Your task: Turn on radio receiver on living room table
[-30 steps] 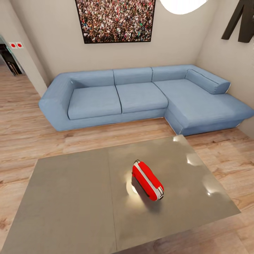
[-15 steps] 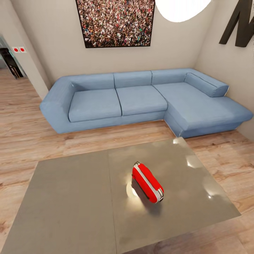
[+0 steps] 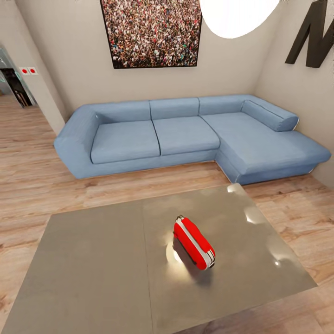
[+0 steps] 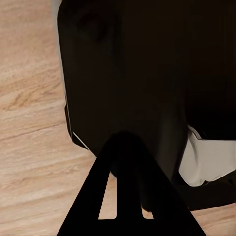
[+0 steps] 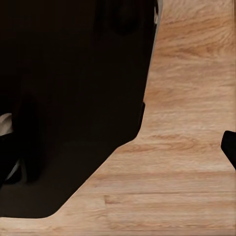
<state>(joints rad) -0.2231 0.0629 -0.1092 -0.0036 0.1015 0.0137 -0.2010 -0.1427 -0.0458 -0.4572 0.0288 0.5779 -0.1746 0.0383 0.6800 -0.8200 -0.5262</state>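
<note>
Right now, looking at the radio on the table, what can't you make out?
- Radio receiver, head view: its dial and grille face is turned away.
- Table, head view: near edge cut off by the frame.
- Left gripper, left wrist view: a dark silhouette, open or shut unclear.

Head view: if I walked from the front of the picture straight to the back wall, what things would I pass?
Table → radio → wood floor → blue sofa → crowd picture on the wall.
</note>
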